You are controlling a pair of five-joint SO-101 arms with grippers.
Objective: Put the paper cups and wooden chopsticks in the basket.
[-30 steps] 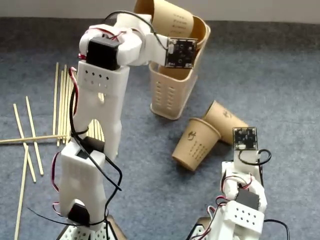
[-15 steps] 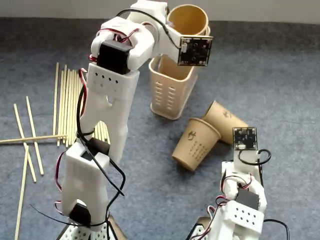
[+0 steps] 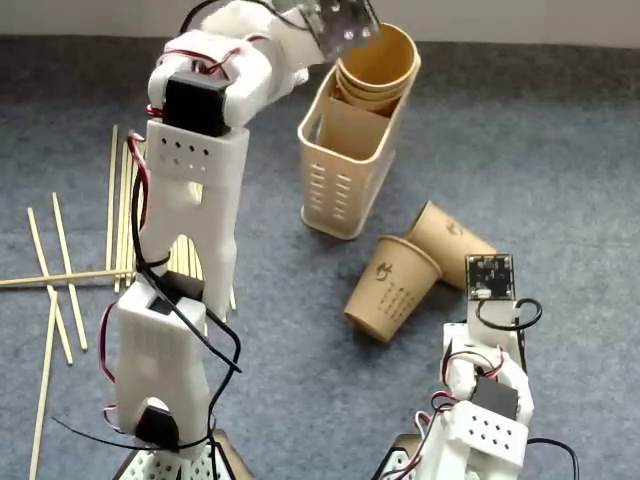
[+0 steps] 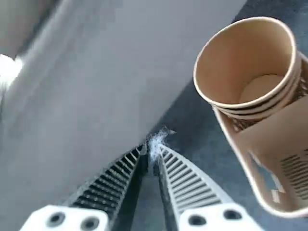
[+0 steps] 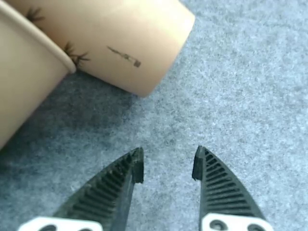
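Nested brown paper cups (image 3: 377, 68), mouths up and plain inside, stand in the far compartment of a beige perforated plastic basket (image 3: 338, 195). Two more printed brown paper cups (image 3: 392, 288) lie on their sides, touching, on the grey carpet (image 3: 560, 170) near the basket. Thin wooden chopsticks (image 3: 125, 205) lie scattered well apart from it. The left gripper (image 4: 153, 147), jaws pressed together and empty, hangs beside the basket's rim. The right gripper (image 5: 168, 161), jaws parted, is near the fallen cups.

Small robotics bench setup.
Grey carpet (image 3: 560, 150) covers the table against a pale wall (image 3: 520, 18); white printed arms (image 3: 190, 210) trail loose wires (image 3: 222, 352).
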